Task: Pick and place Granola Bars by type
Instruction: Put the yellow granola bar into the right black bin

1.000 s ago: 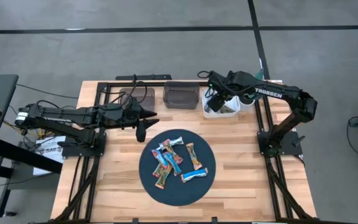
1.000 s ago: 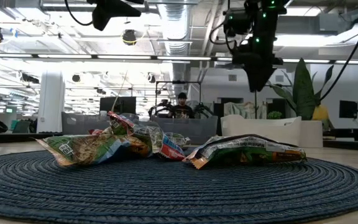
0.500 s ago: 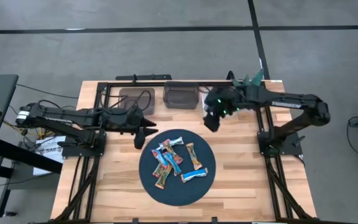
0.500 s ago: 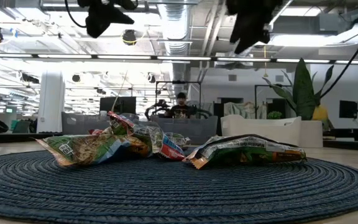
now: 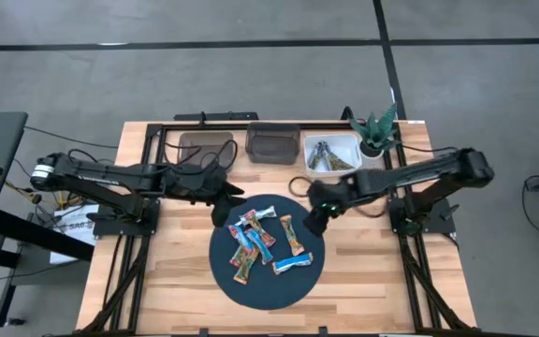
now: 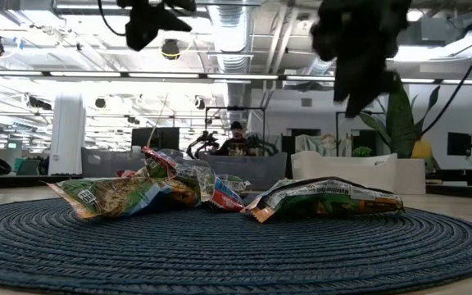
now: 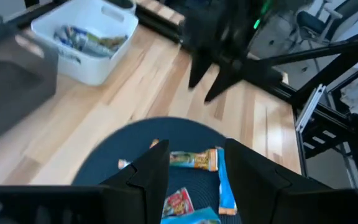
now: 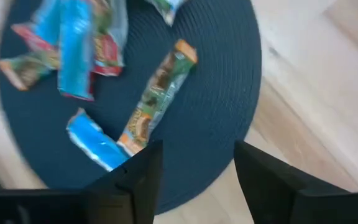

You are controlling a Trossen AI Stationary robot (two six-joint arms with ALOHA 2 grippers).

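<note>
Several granola bars lie in a loose pile (image 5: 254, 243) on a round dark blue mat (image 5: 279, 285). The wrappers are blue-white, red-orange and green-brown. One green-brown bar (image 5: 291, 234) lies apart at the pile's right, also seen in the right wrist view (image 8: 157, 93) and the low view (image 6: 326, 199). A blue-white bar (image 8: 95, 143) lies by its near end. My right gripper (image 5: 314, 223) (image 8: 197, 180) hangs open above the mat's right edge, beside that bar. My left gripper (image 5: 225, 208) (image 7: 197, 171) is open above the mat's far-left edge.
Along the far edge stand two dark bins (image 5: 204, 145) (image 5: 272, 143) and a white bin (image 5: 332, 155) that holds a few bars. A small potted plant (image 5: 374, 131) is at the far right. Bare wood lies around the mat.
My right gripper has swung from above the white bin toward the near edge and down, ending over the mat's right edge. My left gripper has shifted a little toward the mat. The bars on the mat have stayed put.
</note>
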